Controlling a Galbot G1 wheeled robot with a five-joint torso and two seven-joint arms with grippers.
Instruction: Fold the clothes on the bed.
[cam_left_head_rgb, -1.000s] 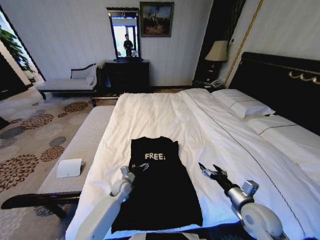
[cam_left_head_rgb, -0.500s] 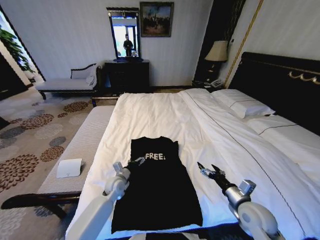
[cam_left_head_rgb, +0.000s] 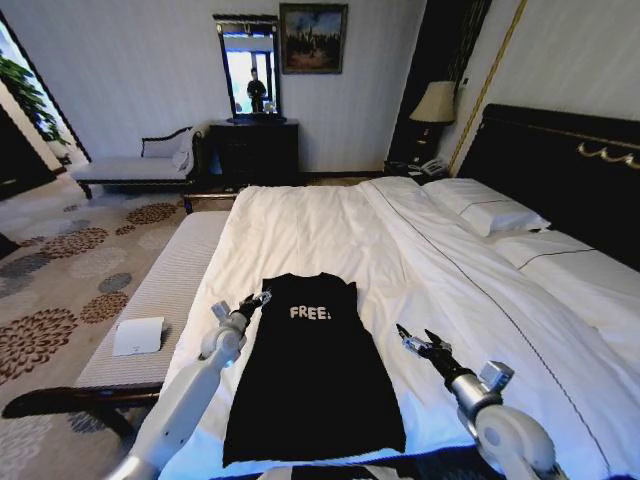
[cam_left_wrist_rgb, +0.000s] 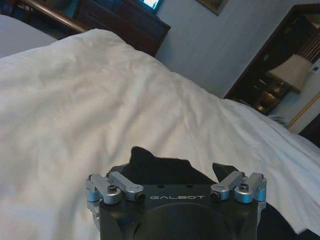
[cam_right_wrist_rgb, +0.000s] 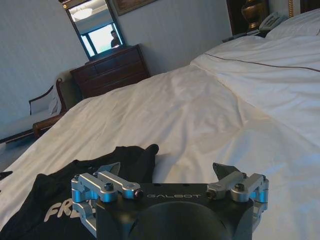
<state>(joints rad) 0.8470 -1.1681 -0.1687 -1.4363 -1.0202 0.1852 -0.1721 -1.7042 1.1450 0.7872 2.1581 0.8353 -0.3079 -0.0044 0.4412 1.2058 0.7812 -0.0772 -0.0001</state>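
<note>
- Bed (cam_left_head_rgb: 330, 225) takes up most of the head view: white duvet, white pillows near the dark headboard (cam_left_head_rgb: 560, 165) on the right.
- Grey bench (cam_left_head_rgb: 165, 290) runs along the bed's left side, with a white card (cam_left_head_rgb: 138, 336) lying on it.
- Black T-shirt (cam_left_head_rgb: 315, 370) is spread flat on the duvet close to the near edge of the bed, collar end pointing away from the robot, white "FREE!" lettering readable across the chest. Looks long and narrow, so the sides seem already tucked in, can't say for sure.
- Left gripper (cam_left_head_rgb: 256, 299) sits right at the shirt's upper left corner, by the shoulder. In the left wrist view its fingers (cam_left_wrist_rgb: 224, 169) are spread apart with a bit of black fabric between them, nothing pinched.
- Right gripper (cam_left_head_rgb: 418, 339) hovers over bare white duvet just to the right of the shirt, not touching it. Fingers parted, holding nothing; the right wrist view shows the shirt off to one side of it.
</note>
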